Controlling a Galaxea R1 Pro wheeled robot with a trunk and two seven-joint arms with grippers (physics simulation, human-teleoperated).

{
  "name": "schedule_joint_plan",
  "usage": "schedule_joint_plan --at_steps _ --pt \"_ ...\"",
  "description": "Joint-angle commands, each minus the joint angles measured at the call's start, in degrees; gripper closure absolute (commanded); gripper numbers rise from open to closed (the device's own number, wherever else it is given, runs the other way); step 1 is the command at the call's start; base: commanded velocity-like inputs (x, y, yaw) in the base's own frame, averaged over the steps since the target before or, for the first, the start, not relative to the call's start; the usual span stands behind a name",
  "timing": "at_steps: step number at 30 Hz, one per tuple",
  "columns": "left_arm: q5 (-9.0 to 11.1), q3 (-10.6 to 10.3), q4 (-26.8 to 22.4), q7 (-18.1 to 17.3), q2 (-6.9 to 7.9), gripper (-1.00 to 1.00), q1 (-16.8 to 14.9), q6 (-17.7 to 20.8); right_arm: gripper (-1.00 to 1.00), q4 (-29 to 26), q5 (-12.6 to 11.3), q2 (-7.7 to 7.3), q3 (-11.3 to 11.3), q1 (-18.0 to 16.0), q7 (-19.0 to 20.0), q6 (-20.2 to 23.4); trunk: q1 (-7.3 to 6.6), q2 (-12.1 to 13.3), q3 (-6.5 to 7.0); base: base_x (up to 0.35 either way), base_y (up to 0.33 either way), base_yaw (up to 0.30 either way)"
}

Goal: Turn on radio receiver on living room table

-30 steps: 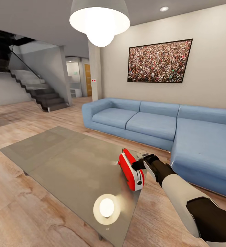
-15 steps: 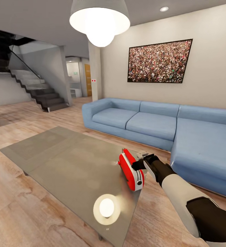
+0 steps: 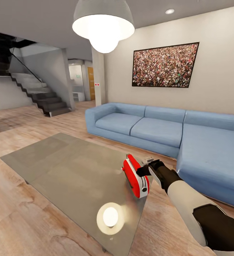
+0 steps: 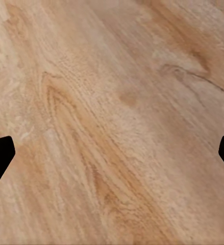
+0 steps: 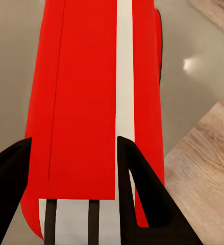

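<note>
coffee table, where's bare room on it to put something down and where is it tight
The table is bare from its far left corner across to the lamp's reflection near the front edge. It is tight at the right edge, where the radio receiver is held over the table in the right gripper, close to the sofa.
</note>
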Motion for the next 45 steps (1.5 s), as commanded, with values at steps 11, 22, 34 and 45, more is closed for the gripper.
schedule_joint_plan --at_steps 11,22,34,45 --pt "0.00 -0.04 0.03 0.00 0.00 -1.00 0.00 0.00 1.00 -0.02 0.11 0.00 -0.01 -0.01 0.02 0.00 -2.42 4.42 1.98 0.000 0.000 0.000" --pt "0.00 -0.05 -0.01 0.00 0.00 -1.00 0.00 0.00 1.00 -0.02 0.09 0.00 -0.03 -0.01 0.02 0.00 -4.84 8.84 3.96 0.000 0.000 0.000" --pt "0.00 -0.05 0.01 0.00 0.00 -1.00 0.00 0.00 1.00 -0.02 0.12 0.00 0.05 -0.01 0.02 -0.11 -7.48 13.65 6.11 0.000 0.000 0.000" --pt "-0.25 -0.23 0.03 0.05 -0.43 -1.00 0.00 -0.02 1.00 -0.02 0.12 0.00 0.06 -0.01 0.02 -0.17 -9.89 18.06 8.09 0.000 0.000 0.000"
